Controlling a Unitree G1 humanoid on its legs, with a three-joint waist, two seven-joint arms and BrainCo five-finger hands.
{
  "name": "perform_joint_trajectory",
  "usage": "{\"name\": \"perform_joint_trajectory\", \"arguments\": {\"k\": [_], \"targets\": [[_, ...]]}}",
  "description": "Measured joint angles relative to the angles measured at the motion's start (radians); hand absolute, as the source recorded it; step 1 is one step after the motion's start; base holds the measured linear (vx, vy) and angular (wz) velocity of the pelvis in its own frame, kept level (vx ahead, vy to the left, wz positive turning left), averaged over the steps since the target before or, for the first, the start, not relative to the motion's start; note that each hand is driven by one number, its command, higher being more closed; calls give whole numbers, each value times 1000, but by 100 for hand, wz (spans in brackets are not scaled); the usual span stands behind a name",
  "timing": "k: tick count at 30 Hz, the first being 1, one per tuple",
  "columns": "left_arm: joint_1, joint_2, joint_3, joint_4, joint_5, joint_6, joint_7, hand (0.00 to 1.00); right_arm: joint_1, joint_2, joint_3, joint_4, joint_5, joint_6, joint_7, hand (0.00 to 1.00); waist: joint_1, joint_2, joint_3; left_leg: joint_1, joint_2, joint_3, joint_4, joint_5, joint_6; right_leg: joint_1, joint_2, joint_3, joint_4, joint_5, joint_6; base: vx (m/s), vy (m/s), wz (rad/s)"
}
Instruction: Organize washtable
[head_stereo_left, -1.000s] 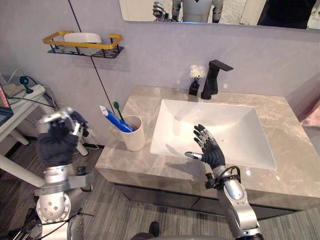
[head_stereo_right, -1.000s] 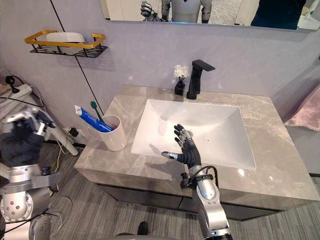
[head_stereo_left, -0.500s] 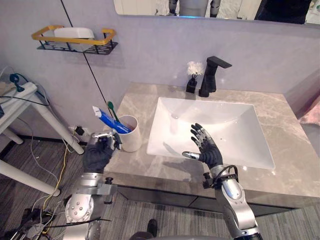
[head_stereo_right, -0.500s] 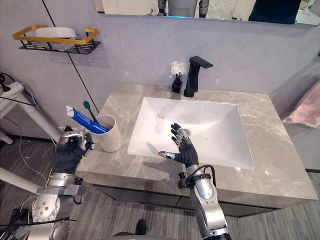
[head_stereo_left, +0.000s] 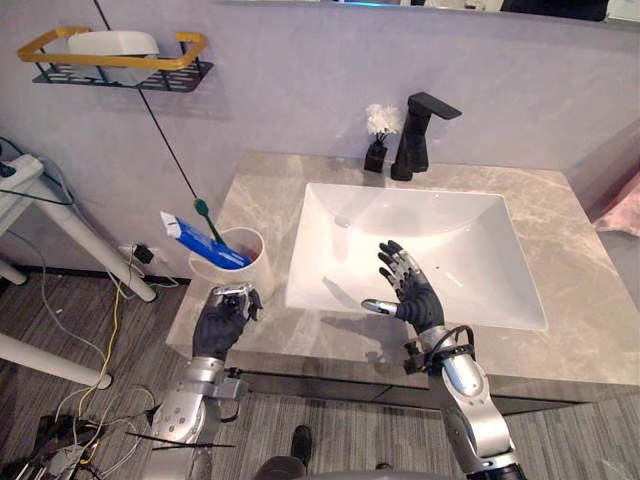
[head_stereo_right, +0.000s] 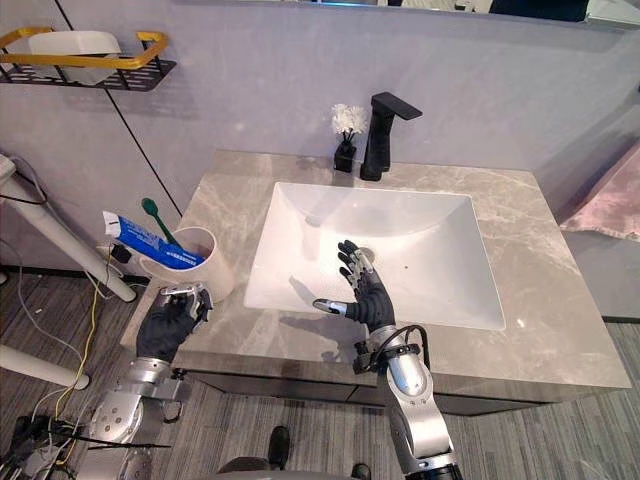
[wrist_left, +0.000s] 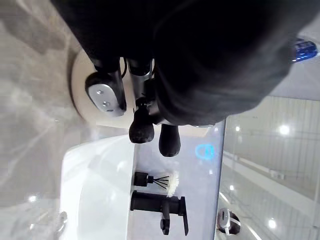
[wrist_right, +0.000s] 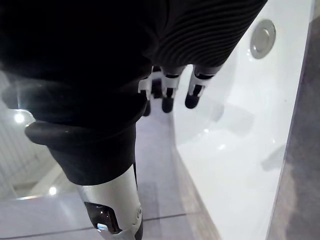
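A cream cup (head_stereo_left: 238, 265) stands at the counter's front left corner, holding a blue toothpaste tube (head_stereo_left: 196, 238) and a green toothbrush (head_stereo_left: 204, 211). My left hand (head_stereo_left: 221, 322) hovers just in front of the cup, its fingers (wrist_left: 142, 125) curled into a fist with nothing in them. The cup's side (wrist_left: 80, 85) shows close past those fingers in the left wrist view. My right hand (head_stereo_left: 409, 296) is held upright and open over the front part of the white sink (head_stereo_left: 500, 215), fingers spread and empty. The drain (wrist_right: 262, 37) lies beyond it.
A black faucet (head_stereo_left: 419, 135) and a small black vase of white flowers (head_stereo_left: 377, 138) stand behind the basin. A yellow-rimmed wall shelf (head_stereo_left: 112, 60) with a white dish hangs at upper left. A pink towel (head_stereo_left: 622, 203) hangs at the right. Grey marble counter (head_stereo_left: 590, 300) surrounds the sink.
My left hand has come down from high at the left to the counter's front left corner beside the cup. The camera has tipped downward. My right hand has stayed open over the sink.
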Motion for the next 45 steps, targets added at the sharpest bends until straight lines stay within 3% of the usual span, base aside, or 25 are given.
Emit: {"name": "perform_joint_trajectory", "arguments": {"k": [14, 30, 45], "targets": [[16, -18, -10, 43, 37, -1, -2, 100, -16, -2, 29, -1, 0, 0, 0, 0, 0, -1, 23, -6, 0, 1, -4, -2, -2, -12, -1, 0, 12, -1, 2, 0, 0, 0], [-7, 9, 107, 46, 131, -6, -14, 100, -19, -19, -3, -34, 0, 1, 7, 0, -1, -2, 50, -6, 0, 4, 0, -3, -3, -13, 0, 3, 12, -1, 2, 0, 0, 0], [-23, 30, 87, 46, 176, 0, -17, 100, -11, -37, -3, -34, 1, 5, 41, 0, -2, -1, 50, -6, 2, 16, 0, -9, -3, -15, 0, 5, 13, 0, 3, 0, 0, 0]]}}
